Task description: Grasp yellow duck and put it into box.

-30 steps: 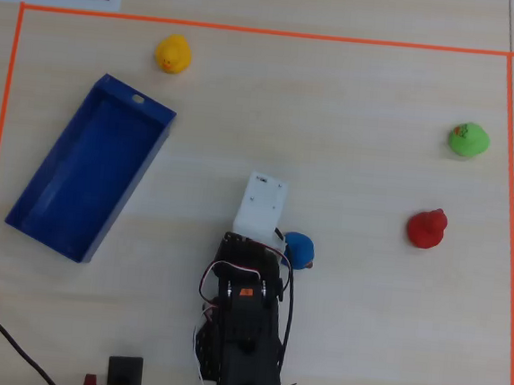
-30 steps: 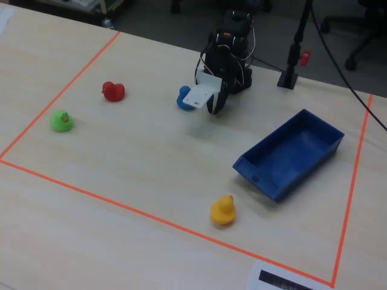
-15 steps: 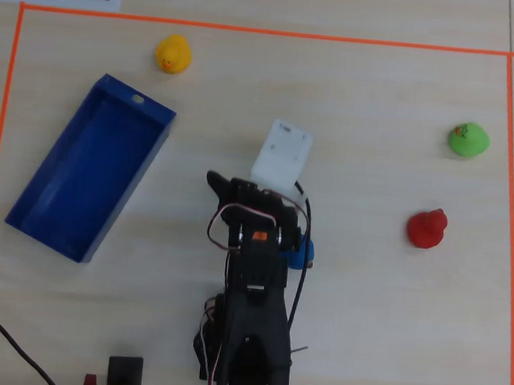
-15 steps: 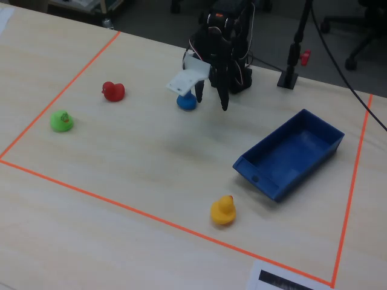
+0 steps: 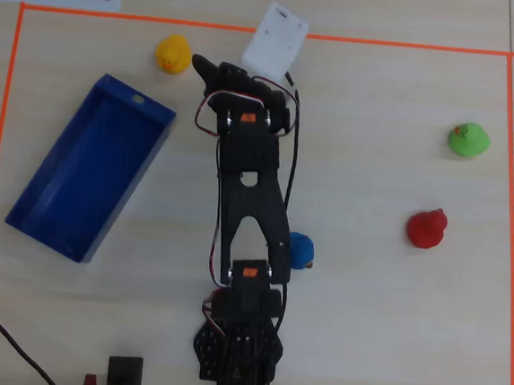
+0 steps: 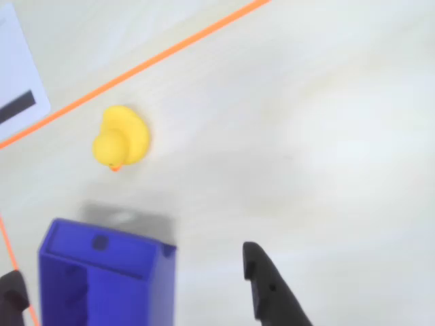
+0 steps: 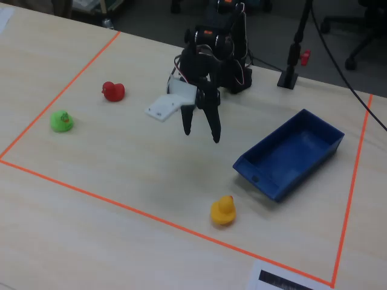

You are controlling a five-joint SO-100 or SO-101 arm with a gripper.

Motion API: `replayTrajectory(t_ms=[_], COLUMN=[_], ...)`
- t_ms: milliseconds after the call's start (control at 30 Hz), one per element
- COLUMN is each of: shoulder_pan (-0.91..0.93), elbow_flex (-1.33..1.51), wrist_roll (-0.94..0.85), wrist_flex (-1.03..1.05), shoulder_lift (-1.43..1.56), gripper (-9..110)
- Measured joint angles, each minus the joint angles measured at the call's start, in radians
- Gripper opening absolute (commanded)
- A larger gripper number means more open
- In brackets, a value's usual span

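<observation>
The yellow duck (image 5: 172, 54) sits on the table near the orange tape line; it also shows in the wrist view (image 6: 121, 138) and the fixed view (image 7: 222, 211). The dark-blue box (image 5: 88, 167) lies open and empty beside it, a short gap away, and shows in the wrist view (image 6: 102, 278) and the fixed view (image 7: 290, 154). My gripper (image 7: 201, 134) is open and empty, raised above the table. In the overhead view the gripper (image 5: 209, 67) is just right of the duck. In the wrist view the gripper (image 6: 131, 261) has wide-apart jaws, with the duck beyond them.
A green duck (image 5: 469, 139) and a red duck (image 5: 427, 228) sit far off at the overhead view's right. A blue duck (image 5: 301, 250) is partly hidden by the arm. Orange tape (image 5: 253, 30) borders the work area. A white sheet (image 7: 284, 279) lies outside it.
</observation>
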Motion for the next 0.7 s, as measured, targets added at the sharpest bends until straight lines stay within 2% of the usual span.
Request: replayTrajectory(t_ms=[333,700], shoulder_pan=[-0.144,-0.227], elbow_flex=[-0.359,-0.723], wrist_roll=[0.11,0.133], wrist_flex=[0.005,0.048], shoulder_lift=[-0.426,-0.782], gripper=[42,41])
